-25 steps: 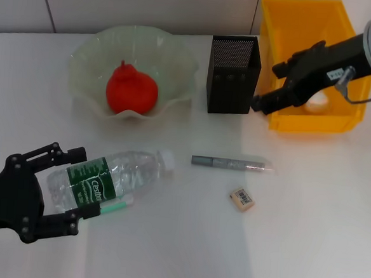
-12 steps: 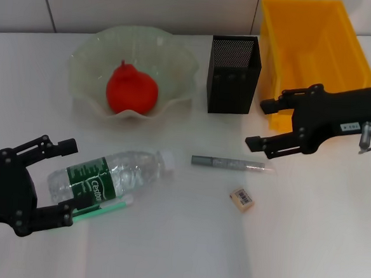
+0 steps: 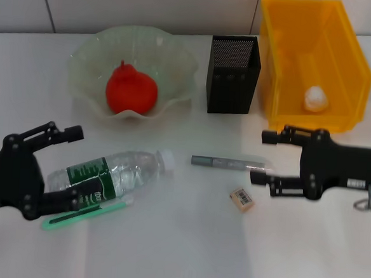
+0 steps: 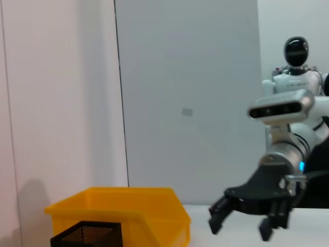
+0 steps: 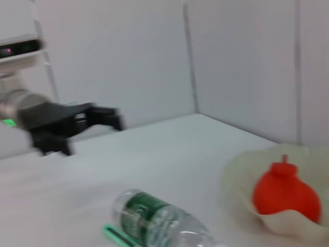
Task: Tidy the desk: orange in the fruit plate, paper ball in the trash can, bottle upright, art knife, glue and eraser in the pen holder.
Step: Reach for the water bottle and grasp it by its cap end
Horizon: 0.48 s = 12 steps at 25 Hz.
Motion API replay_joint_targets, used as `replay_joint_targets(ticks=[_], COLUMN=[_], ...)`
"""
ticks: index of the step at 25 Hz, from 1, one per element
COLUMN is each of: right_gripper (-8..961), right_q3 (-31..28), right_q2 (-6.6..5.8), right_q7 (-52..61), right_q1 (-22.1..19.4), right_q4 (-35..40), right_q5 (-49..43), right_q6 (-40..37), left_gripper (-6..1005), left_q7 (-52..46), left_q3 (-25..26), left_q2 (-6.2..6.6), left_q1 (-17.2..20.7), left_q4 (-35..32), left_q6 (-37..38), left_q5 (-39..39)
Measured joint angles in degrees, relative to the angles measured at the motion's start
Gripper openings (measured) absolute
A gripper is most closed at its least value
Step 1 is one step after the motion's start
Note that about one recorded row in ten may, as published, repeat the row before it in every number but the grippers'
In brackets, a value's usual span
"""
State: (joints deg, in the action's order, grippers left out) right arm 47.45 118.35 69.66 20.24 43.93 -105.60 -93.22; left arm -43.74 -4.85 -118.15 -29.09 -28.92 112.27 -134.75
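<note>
Head view: the bottle (image 3: 109, 176) lies flat on the worktop (image 3: 165, 252), cap away from the left pincer (image 3: 73, 167), whose spread, released jaws flank its base. The right pincer (image 3: 265, 157), also released, hovers beside the art knife (image 3: 229, 163).

Right wrist view: the bottle (image 5: 162, 222) lies below the left pincer (image 5: 92, 133).

Left end effector (image 5: 90, 131) visible farther off, black, fingers spread apart, hovering well above the white tabletop (image 5: 169, 154). Bottle (image 5: 159, 224) lies on its side nearer the camera than that end effector, well apart from it, green label up. Thin green stick (image 5: 117, 236) lies just beside the bottle. Orange (image 5: 285, 193) sits inside the fruit plate (image 5: 239, 185), farthest from the left end effector, beyond the bottle.
</note>
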Motion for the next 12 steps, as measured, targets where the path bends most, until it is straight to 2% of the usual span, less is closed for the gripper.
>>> replay_joint_targets(ticks=[2,3,4,7,9,11,12], right_gripper=[818,818,818,818,818,818,818], right_q3=[-3.26,-3.26,-4.39,-5.06,-7.05,-7.62,-8.74], right_q2=[-0.11,-0.11,-0.39,-0.92,-1.42,-1.45,-1.30], right_q7=[-8.78,-8.78,-11.91,-13.53,-16.12,-17.06,-18.68], right_q1=[0.24,0.24,0.08,-0.48,-1.71,-2.23,-3.75], right_q4=[-7.76,-7.76,-11.05,-13.53,-16.95,-17.45,-17.61], right_q5=[0.13,0.13,0.15,0.16,0.19,0.20,0.22], right_q6=[-1.97,-1.97,-2.26,-2.31,-3.34,-3.81,-4.81], left_gripper=[726,726,725,724,724,723,722], left_q7=[-0.31,-0.31,-0.48,-2.74,-6.69,-8.81,-10.36], left_q3=[-0.60,-0.60,-0.68,-1.21,-4.11,-6.31,-7.80], left_q2=[-0.02,-0.02,-0.02,-0.18,-0.45,-0.53,-0.57], left_q1=[-2.34,-2.34,-2.95,-5.42,-7.39,-8.49,-9.18], left_q4=[-0.11,-0.11,-0.20,-2.02,-4.26,-5.37,-6.24], left_q6=[-0.69,-0.69,-0.87,-1.93,-3.93,-5.32,-6.28], left_q5=[0.02,0.02,-0.01,-0.31,-0.24,-0.13,-0.10])
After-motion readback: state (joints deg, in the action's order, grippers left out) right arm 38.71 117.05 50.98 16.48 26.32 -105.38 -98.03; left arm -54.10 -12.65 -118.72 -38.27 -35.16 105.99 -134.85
